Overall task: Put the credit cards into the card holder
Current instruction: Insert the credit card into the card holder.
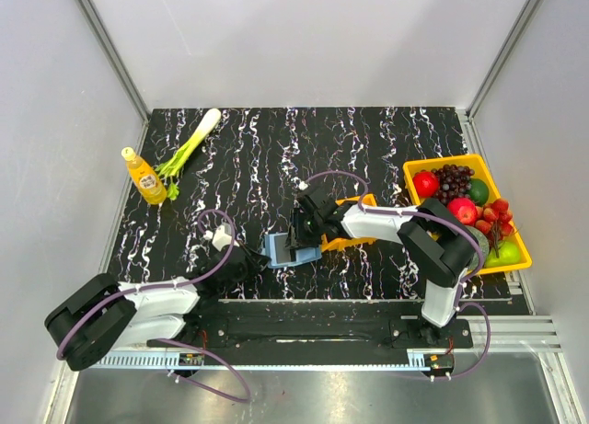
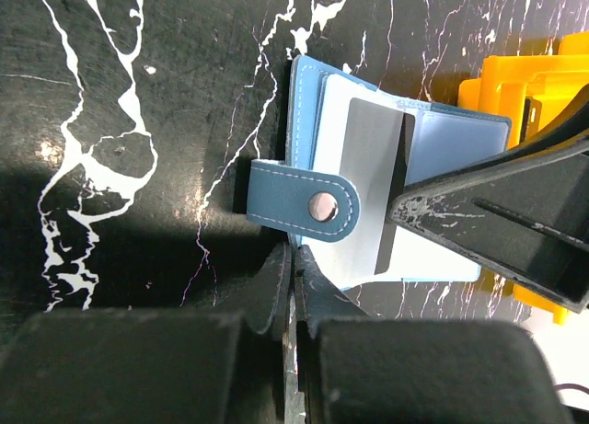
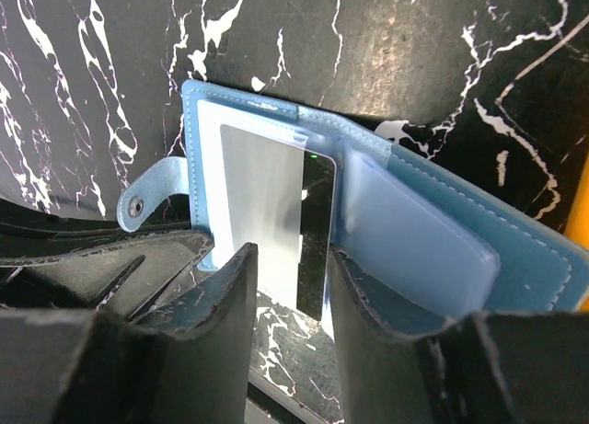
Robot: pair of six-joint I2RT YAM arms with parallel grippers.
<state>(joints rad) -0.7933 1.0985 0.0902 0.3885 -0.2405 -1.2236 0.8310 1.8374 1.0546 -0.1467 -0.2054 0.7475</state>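
Card holder [image 1: 279, 250] lies open on the worktop [image 1: 368, 148], front centre, between the two arms, light-blue inside facing up; strap with snap [image 2: 304, 203] sticks out past its outer edge; left tool [image 2: 293, 291] has its fingers pressed together, pinching the near edge of the holder; right tool [image 3: 293, 254] comes in from the other side, low over the holder, fingers standing apart; one silvery credit card [image 3: 267, 194] lies on the holder's inner face, partway into a pocket, its free end running into the gap between the right fingers; can't tell whether those fingers grip the card or just rest either side of it; clear sleeves are stacked on the holder's other half; orange tray [image 2: 515, 102] sits just beside the holder, under the right arm; yellow fruit bin [image 1: 442, 162] at the right edge; yellow bottle [image 1: 144, 176] and spring onion [image 1: 189, 143] far left, well apart from the holder.
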